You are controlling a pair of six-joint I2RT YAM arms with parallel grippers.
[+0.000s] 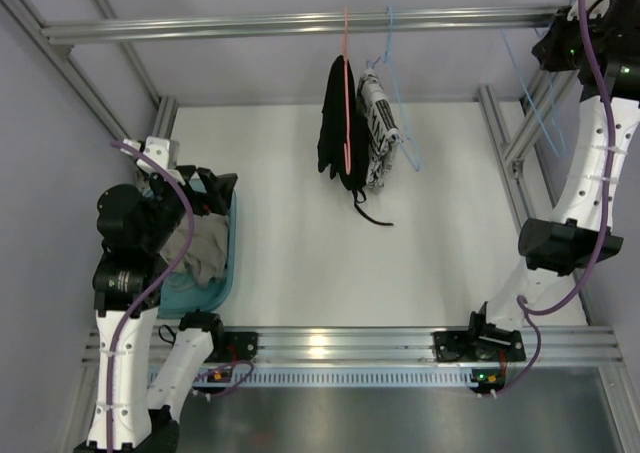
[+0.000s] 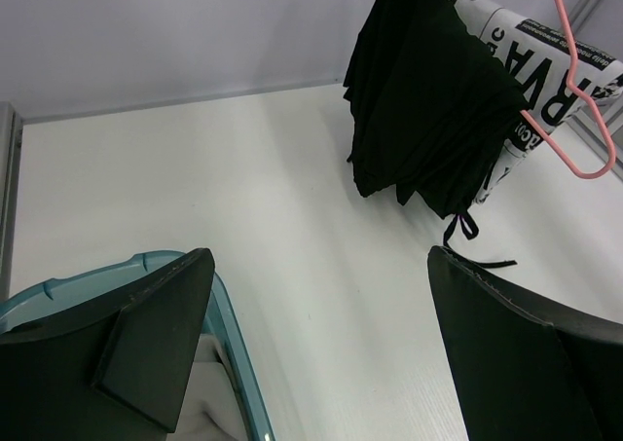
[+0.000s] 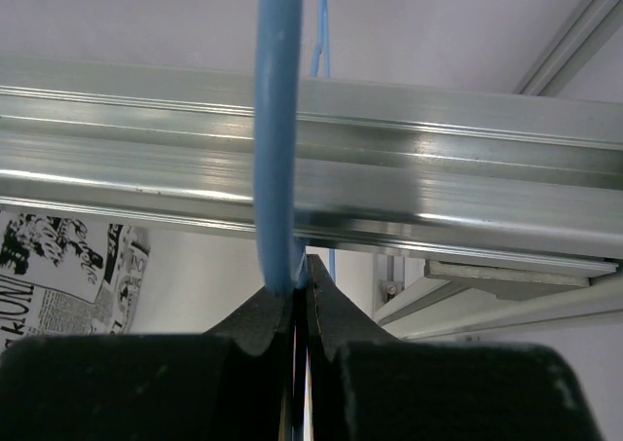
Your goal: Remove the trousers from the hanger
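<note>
My right end effector (image 3: 300,287) grips the thin light blue wire hanger (image 3: 277,120). My left end effector (image 2: 319,258) gapes wide above the light grey-beige cloth trousers (image 1: 205,253) in a teal tub (image 2: 146,262).

The trousers (image 1: 200,245), soft light grey-beige cloth, lie crumpled in a heap inside the teal bin (image 1: 195,301). The hanger (image 3: 274,149), thin light blue wire, is raised far to the right of the bin, pinched in the right gripper (image 3: 298,293).
</note>
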